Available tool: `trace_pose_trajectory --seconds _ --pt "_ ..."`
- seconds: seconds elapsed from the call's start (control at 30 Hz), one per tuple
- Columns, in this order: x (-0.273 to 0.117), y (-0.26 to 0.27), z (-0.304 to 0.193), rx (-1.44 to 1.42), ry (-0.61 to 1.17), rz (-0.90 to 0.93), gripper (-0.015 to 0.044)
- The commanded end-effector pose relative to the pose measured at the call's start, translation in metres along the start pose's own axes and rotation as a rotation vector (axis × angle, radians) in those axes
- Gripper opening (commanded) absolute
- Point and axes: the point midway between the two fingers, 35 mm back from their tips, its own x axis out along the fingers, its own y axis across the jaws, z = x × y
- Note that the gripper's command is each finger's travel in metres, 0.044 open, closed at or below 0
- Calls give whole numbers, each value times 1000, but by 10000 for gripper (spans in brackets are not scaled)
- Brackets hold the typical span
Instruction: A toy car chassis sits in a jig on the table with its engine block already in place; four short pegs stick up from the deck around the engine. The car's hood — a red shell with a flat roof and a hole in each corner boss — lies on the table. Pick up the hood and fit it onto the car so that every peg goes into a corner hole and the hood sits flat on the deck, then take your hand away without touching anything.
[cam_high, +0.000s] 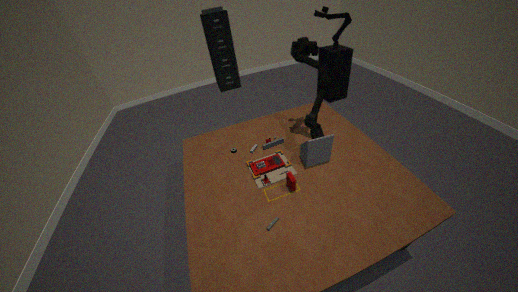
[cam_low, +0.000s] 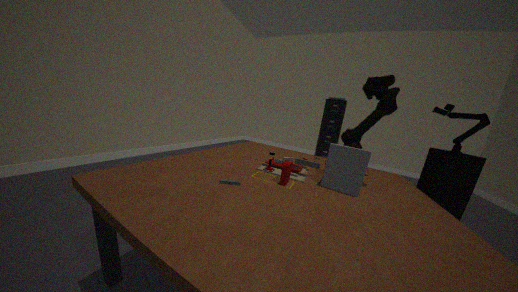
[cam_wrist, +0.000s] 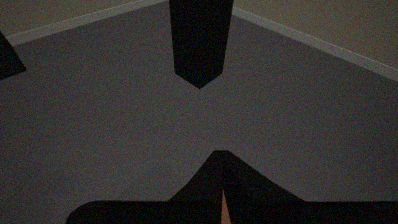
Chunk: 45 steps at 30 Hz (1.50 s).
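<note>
Open and empty, the gripper (cam_high: 299, 54) (cam_low: 369, 92) (cam_wrist: 220, 157) is raised by the desk's (cam_high: 350, 225) (cam_low: 240, 240) far corner, probably for clearance. Inward from that corner, the chassis (cam_high: 269, 164) sits, presumably jigged for steadiness.

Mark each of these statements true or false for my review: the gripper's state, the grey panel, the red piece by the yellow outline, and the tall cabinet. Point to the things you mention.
1. The black parallel-jaw gripper (cam_high: 294, 49) (cam_low: 368, 89) (cam_wrist: 220, 157) is raised above the table. True.
2. The gripper is clamped on a red part. False: it is open with nothing between its fingers.
3. The flat grey panel (cam_high: 318, 152) (cam_low: 345, 170) lies flat on the table. False: it stands upright.
4. An upright red piece (cam_high: 291, 182) (cam_low: 285, 176) stands at the thin yellow outline (cam_high: 268, 200) (cam_low: 254, 175). True.
5. The tall dark drawer cabinet (cam_high: 220, 50) (cam_low: 330, 127) stands on the table. False: it is beyond the table.
</note>
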Motion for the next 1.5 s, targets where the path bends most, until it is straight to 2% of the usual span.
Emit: trace_pose_trajectory --seconds 0.0,0.3,0.6,1.07,1.3,1.47 --pt "0 2 0 0 -1 2 0" --pt "-7 97 -29 26 -24 151 0" --pt "-44 201 -77 12 -39 388 0" --pt "-140 307 -161 39 6 758 0" --pt "-196 339 -212 48 105 912 0" --pt "-250 351 -258 -83 147 1061 0"
